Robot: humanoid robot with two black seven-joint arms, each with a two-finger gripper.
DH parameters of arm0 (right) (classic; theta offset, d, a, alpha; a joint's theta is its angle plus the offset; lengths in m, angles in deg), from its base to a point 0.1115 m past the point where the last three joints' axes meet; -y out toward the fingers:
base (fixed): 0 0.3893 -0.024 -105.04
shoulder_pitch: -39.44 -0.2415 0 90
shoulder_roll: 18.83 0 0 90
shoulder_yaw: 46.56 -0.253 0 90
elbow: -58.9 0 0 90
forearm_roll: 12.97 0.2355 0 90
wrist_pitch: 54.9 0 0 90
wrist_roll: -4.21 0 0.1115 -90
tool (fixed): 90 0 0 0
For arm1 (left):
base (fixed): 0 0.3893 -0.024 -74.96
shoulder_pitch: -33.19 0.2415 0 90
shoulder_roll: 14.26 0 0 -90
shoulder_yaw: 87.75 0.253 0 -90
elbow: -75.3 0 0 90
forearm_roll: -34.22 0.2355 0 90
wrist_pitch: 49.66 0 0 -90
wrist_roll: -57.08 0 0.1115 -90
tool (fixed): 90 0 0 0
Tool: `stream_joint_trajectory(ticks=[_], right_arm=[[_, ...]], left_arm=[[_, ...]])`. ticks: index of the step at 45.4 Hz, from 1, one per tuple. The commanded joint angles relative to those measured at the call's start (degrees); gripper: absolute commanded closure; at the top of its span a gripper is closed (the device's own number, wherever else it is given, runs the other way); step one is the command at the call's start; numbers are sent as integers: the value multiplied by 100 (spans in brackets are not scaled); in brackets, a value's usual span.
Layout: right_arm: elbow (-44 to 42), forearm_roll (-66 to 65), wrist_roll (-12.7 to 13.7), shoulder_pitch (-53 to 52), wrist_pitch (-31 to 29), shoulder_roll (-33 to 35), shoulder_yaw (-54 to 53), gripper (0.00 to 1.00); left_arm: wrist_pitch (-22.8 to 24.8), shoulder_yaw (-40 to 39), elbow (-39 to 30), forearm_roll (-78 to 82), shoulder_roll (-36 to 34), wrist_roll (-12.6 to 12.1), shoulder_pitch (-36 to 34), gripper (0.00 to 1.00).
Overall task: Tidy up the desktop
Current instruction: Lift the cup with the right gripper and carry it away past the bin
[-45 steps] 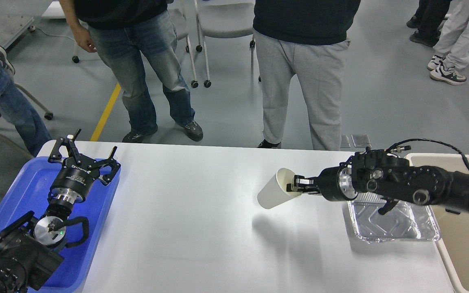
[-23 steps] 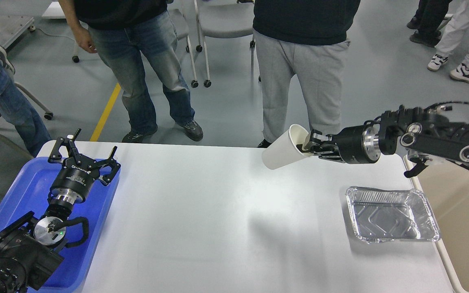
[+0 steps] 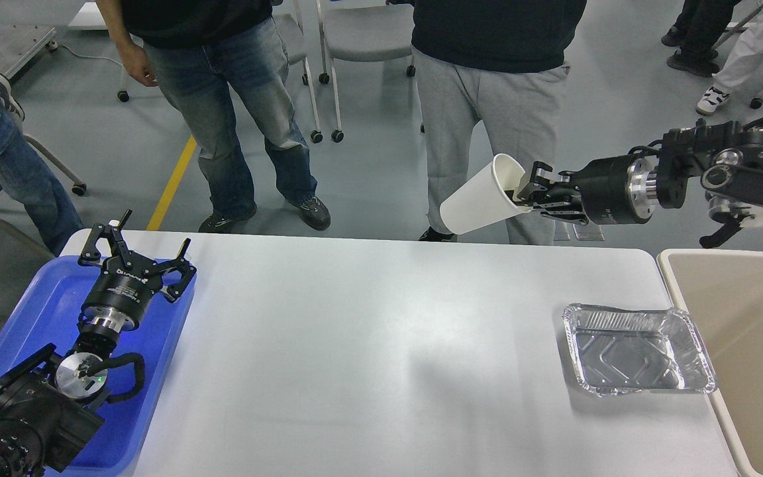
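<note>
Nearest us, at the lower left, our left gripper (image 3: 135,255) rests over a blue tray (image 3: 30,311), its fingers spread apart and holding nothing. The desktop (image 3: 355,358) fills the middle of the view, a broad white surface stretching from the tray to a beige bin (image 3: 746,344) at the right edge. On its right side, just beside the bin, sits an empty foil pan (image 3: 636,350). Thin foil like this will likely be very light and will crumple easily, so we judge the folded rim the safest place to pinch (the floor of the pan would dent). Farther off, short of the desktop's far edge and well above it, our right gripper (image 3: 528,192) is clamped on the lip of a white paper cup (image 3: 477,204), one finger inside the mouth. The cup is tilted, base pointing left; it looks light and easily squashed. Behind it stand two people (image 3: 494,99).
</note>
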Motion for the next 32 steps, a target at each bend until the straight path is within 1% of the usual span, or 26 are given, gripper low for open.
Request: stream_joint_trajectory(ticks=[1, 6, 10, 14, 21, 29, 30, 32], right_arm=[[18, -25, 7, -224, -176, 299, 44, 100], [-157, -17, 7, -250, -264, 501, 27, 100], [-649, 54, 7, -154, -264, 554, 0, 100], [-1386, 229, 7, 127, -255, 554, -70, 100], [-2740, 1020, 7, 725, -229, 528, -140, 100], [-4058, 1854, 34, 1480, -141, 282, -333, 100], [-4565, 2073, 34, 1795, -97, 142, -429, 100], [-4990, 2206, 42, 2043, -44, 1, -527, 100]], left_arm=[[0, 9, 0, 0, -1, 2, 0, 0], [0, 0, 0, 0, -1, 2, 0, 0], [0, 9, 0, 0, -1, 2, 0, 0], [0, 9, 0, 0, -1, 2, 0, 0], [0, 9, 0, 0, -1, 2, 0, 0], [0, 9, 0, 0, -1, 2, 0, 0], [0, 9, 0, 0, -1, 2, 0, 0], [0, 9, 0, 0, -1, 2, 0, 0]])
